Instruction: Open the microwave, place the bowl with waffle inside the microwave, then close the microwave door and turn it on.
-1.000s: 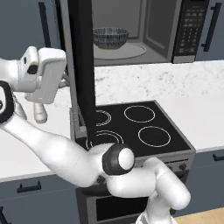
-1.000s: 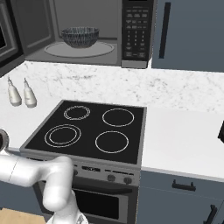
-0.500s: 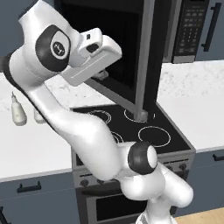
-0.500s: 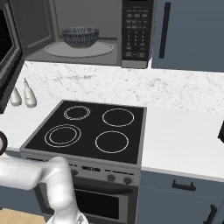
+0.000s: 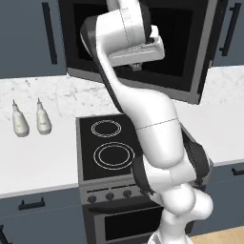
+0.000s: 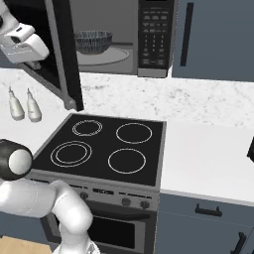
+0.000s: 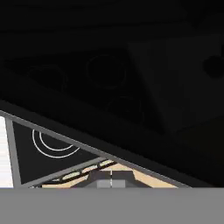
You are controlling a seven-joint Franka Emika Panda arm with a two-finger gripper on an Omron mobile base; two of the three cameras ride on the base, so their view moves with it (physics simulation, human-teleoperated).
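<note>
The microwave stands open, its keypad at the right. Inside it, the dark grey bowl sits on the round turntable; the waffle is hidden in it. The microwave door is a dark glass panel with a steel frame. It stands partly swung in and shows edge-on as the door in the right base view. My gripper is shut, holds nothing, and lies against the door's outer glass. From the right, the gripper is left of the door. In the hand view the gripper points at dark glass.
A black stove with four ring burners lies below the microwave. Two small pale bottles stand on the marble counter to the stove's left. Dark blue cabinets flank the microwave.
My arm has swung from the far left up to the door's outer face. The door has turned from wide open to partly swung in towards the microwave.
</note>
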